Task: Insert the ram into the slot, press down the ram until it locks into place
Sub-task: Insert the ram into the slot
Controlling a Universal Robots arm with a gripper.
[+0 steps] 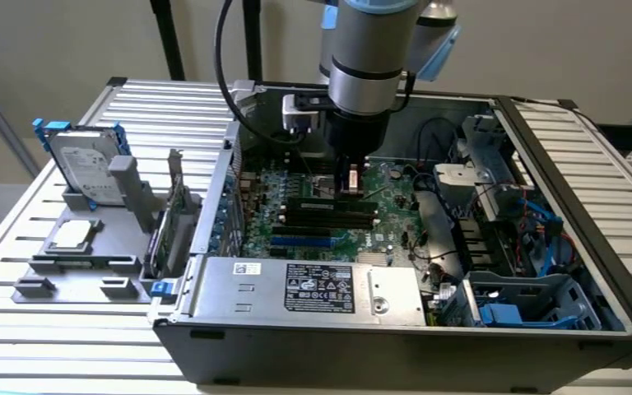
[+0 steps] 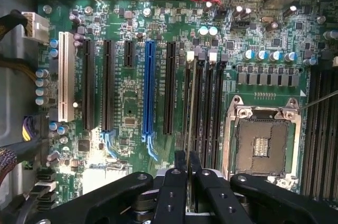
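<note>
Ram, pinched by end effector, stands on slot inside computer case.

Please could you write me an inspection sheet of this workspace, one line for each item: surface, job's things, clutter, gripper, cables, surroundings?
Surface: slatted metal table carrying an open computer case.
Job's things: the ram stands on edge along the black memory slots; whether it is latched cannot be judged.
Clutter: hard drive and grey fixtures at the exterior view's left.
Gripper: gripper closed on the ram's top edge.
Cables: black cable beside the arm; blue cables inside the case.
Surroundings: pale wall and dark posts.
</note>
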